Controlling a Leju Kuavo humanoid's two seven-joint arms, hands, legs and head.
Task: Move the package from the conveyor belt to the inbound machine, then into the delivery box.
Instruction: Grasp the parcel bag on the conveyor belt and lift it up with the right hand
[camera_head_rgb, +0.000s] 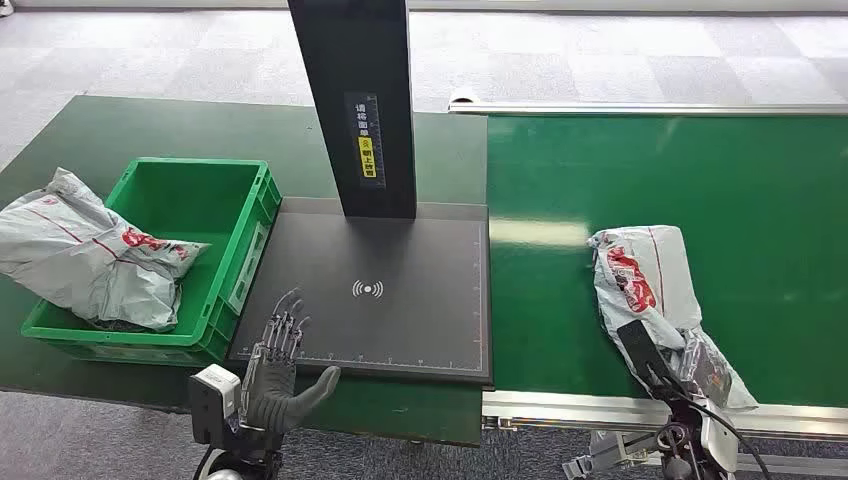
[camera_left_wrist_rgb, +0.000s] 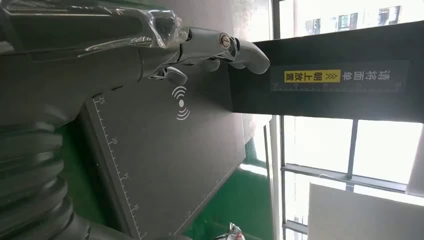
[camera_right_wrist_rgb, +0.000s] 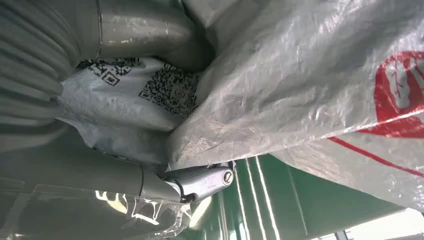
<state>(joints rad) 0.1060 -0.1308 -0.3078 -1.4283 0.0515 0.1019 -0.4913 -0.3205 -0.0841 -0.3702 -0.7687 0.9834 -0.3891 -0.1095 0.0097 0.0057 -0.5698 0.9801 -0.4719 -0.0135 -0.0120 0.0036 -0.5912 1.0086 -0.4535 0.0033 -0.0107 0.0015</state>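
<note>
The package (camera_head_rgb: 645, 285), a crumpled grey plastic mailer bag with red printing and red lines, lay on the green conveyor belt (camera_head_rgb: 760, 200) at about 4 o'clock in the head view. A white label with dark square codes (camera_right_wrist_rgb: 165, 87) faced the right hand (camera_right_wrist_rgb: 150, 150), whose thumb and fingers were closed on the bag, the film bunched between them. The left hand (camera_head_rgb: 285, 355) hovered at 7 o'clock over the near edge of the inbound machine's dark scanning pad (camera_head_rgb: 400, 290), fingers (camera_left_wrist_rgb: 220, 47) spread and holding nothing. A second grey bag (camera_head_rgb: 85, 255) sat in the green delivery box (camera_head_rgb: 250, 215) at 9 o'clock. The machine's black post (camera_head_rgb: 355, 100) rose at 12 o'clock.
</note>
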